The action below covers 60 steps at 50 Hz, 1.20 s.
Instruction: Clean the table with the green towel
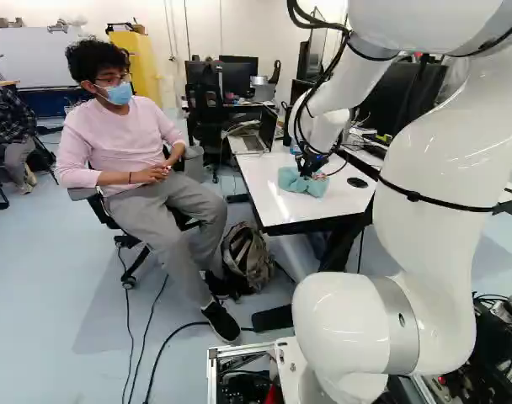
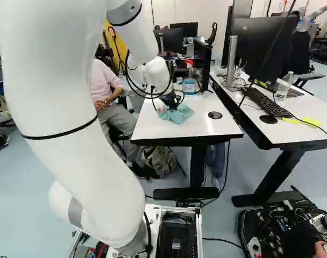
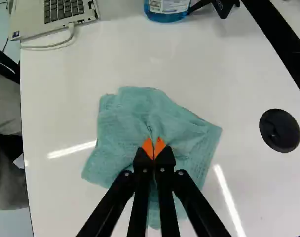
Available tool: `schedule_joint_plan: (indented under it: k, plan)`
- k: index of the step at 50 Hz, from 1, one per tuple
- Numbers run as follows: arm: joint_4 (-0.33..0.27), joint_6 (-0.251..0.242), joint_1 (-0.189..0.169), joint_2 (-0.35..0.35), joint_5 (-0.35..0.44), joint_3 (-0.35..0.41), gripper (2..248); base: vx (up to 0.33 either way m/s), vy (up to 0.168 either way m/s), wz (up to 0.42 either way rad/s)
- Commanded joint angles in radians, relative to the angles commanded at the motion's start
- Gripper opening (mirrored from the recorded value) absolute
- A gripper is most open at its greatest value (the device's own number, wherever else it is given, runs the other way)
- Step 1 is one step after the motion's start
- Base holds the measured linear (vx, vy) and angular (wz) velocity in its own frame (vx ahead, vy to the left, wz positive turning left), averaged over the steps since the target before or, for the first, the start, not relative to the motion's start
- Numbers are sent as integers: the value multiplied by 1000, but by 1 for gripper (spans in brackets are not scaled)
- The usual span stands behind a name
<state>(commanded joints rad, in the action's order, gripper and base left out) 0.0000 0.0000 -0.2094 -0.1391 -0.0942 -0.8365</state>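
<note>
- Green towel (image 3: 135,116) lies on the white tabletop (image 3: 56,116), spread in a loose, uneven patch; in the right base view it is near the front end of this tabletop.
- The claw (image 3: 154,148) is clenched on a small fold of the towel, near its middle; its two orange tips come close together, and the cloth makes creases around them.
- The step in hand, as I judge it, is the wiping: the towel is to be pulled over the surface while the claw holds it.
- For doing this well, the claw should stay low, so that the wide part of the cloth keeps contact with the tabletop. If it goes too high, probably only a hanging corner will wipe.
- The pressing should be light and even, because hard tips could scratch the surface or make the cloth gather into a ball.
- Long, slow strokes, each one a little over the last, would be the best way. The loose cloth will trail behind the claw, so each turn should be gentle.
- Ahead of the claw stands a blue bottle (image 3: 166,11); a laptop (image 3: 58,15) with its white cable (image 3: 54,46) is also on that far part. The strokes should finish before them, or the cloth may catch the cable.
- The round black cap (image 3: 280,130) is beside the towel, apart from it; its rim could catch a fold, so it is better to pass softly there.
</note>
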Motion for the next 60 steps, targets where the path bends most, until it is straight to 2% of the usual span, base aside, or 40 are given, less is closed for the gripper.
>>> schedule_joint_plan:
  k: [28,60]
  plan:
    - [0,0,-2,167,-70,100,24,0,0,0]
    - [-12,0,47,371,-172,205,24,0,0,0]
